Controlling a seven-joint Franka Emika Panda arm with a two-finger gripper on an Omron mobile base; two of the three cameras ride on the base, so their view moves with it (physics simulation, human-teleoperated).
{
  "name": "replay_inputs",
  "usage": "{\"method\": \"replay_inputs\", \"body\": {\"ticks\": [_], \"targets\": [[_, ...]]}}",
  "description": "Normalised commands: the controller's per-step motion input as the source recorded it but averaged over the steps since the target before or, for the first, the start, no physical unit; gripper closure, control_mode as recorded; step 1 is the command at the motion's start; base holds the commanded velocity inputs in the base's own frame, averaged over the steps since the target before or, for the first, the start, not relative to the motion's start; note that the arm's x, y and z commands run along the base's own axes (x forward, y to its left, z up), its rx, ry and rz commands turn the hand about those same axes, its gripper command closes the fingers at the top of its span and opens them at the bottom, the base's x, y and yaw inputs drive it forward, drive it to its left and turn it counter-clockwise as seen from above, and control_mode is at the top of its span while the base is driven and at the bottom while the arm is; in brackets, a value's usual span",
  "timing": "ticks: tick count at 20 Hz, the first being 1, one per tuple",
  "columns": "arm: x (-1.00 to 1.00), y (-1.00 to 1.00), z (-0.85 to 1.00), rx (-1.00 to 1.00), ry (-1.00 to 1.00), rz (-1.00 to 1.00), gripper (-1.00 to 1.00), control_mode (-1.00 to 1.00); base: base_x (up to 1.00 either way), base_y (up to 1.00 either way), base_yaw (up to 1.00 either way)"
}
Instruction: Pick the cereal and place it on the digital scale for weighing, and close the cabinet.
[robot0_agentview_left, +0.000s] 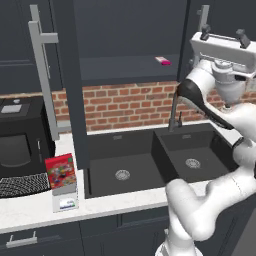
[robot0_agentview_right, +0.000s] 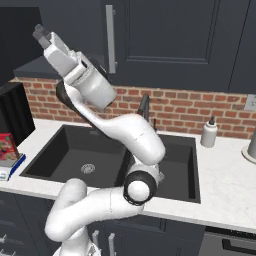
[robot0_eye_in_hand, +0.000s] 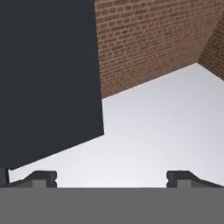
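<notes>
Two fingers of gripper (robot0_agentview_left: 223, 36) spread apart, nothing held, raised right of sink (robot0_agentview_left: 150, 150). Cereal (robot0_agentview_left: 61, 172) upright on scale (robot0_agentview_left: 65, 199), left of sink. Cabinet (robot0_agentview_left: 75, 75) door open.

The cereal (robot0_agentview_left: 60, 172) is showing red with a colourful speckled picture, standing on the light-grey digital scale (robot0_agentview_left: 65, 199) with its white, blue-green panel. The cabinet (robot0_agentview_left: 75, 75) is showing dark navy with grey handles, against a red-brick wall (robot0_agentview_left: 125, 106). The surface (robot0_agentview_right: 225, 175) is looking white-marbled.
</notes>
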Motion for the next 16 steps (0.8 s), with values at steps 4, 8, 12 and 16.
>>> {"method": "replay_inputs", "body": {"ticks": [4, 8, 12, 16], "targets": [[-0.97, -0.32, -0.72, -0.07, 0.12, -0.08, -1.0, -1.0, 0.0, 0.0, 0.0], [-1.0, -0.24, -1.0, -0.2, 0.07, -0.06, -1.0, -1.0, 0.0, 0.0, 0.0], [-1.0, 0.06, -0.59, -0.08, -0.21, -0.07, -1.0, -1.0, 0.0, 0.0, 0.0], [-0.64, 0.49, 0.1, 0.0, -0.42, -0.04, -1.0, -1.0, 0.0, 0.0, 0.0]]}}
